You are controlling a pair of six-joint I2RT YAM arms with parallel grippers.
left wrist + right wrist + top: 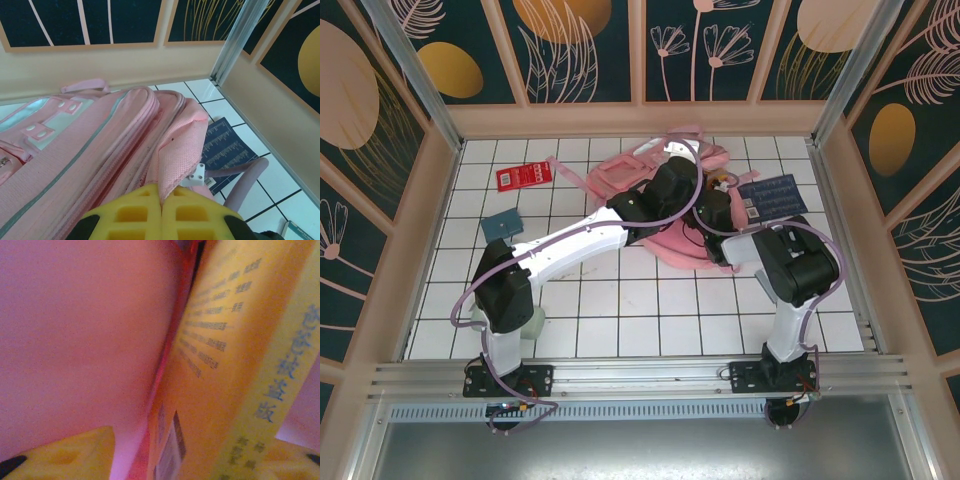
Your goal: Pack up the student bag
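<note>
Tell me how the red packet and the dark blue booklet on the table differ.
The red packet lies left of the pink backpack; the dark blue booklet lies right of it. The booklet is bigger. Both lie flat on the white tiles, outside the backpack.

The top external camera sits high above and behind the arm bases, looking down and forward across the whole tiled table (pixel 650 310) to the far wall. The left wrist camera rides low behind its yellow fingers (pixel 135 217), close to the student bag (pixel 100 145), facing far and right toward a corner post (pixel 240 35). The right wrist camera is nearer still and blurred, with pink fabric (pixel 75 340) on its left and a yellow book (pixel 225 365) on its right. The overhead and left wrist views share the student bag, the corner post and a dark blue booklet (pixel 227 145).
</note>
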